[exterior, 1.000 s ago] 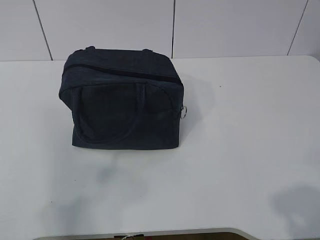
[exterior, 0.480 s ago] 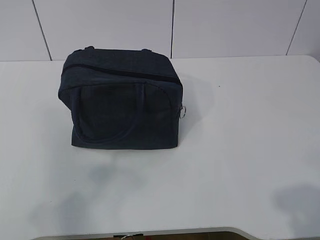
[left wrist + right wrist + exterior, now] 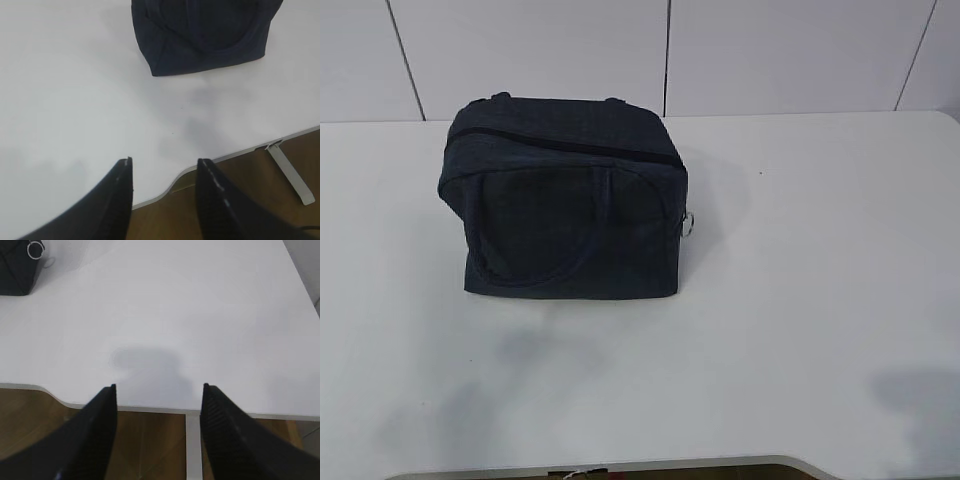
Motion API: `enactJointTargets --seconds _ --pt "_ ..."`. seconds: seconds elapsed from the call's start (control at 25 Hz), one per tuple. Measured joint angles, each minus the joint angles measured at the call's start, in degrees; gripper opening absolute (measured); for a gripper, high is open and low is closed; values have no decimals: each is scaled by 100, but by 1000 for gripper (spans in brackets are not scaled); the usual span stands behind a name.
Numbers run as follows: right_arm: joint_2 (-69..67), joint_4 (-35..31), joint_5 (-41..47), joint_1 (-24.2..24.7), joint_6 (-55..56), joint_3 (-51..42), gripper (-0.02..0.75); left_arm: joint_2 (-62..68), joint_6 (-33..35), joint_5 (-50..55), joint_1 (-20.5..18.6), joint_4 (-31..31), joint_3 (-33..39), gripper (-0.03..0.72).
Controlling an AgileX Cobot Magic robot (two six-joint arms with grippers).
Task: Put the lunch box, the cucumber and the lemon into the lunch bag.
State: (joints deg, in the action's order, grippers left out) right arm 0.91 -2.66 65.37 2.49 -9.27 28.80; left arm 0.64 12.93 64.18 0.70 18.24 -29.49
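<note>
Lunch bag (image 3: 565, 200) stands zipped on the table (image 3: 800, 300); box, cucumber, lemon not visible, presumably inside. Left gripper (image 3: 164, 167) and right gripper (image 3: 159, 392) hover wide apart, empty, near the table's front edge

The lunch bag (image 3: 565, 200) stood upright on the white tabletop (image 3: 800, 300), toward ten o'clock from its middle. It was a boxy dark navy fabric bag, its top zipper (image 3: 565, 143) closed along the upper edge. One loop handle (image 3: 545, 230) hung flat against the near face. A metal ring pull (image 3: 688, 223) dangled at its three o'clock end.
</note>
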Motion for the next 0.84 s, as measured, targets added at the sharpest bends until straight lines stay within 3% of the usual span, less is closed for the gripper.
enactJointTargets --seconds 0.84 --pt "0 0 0 0 0 0 438 0 0 0 -301 0 0 270"
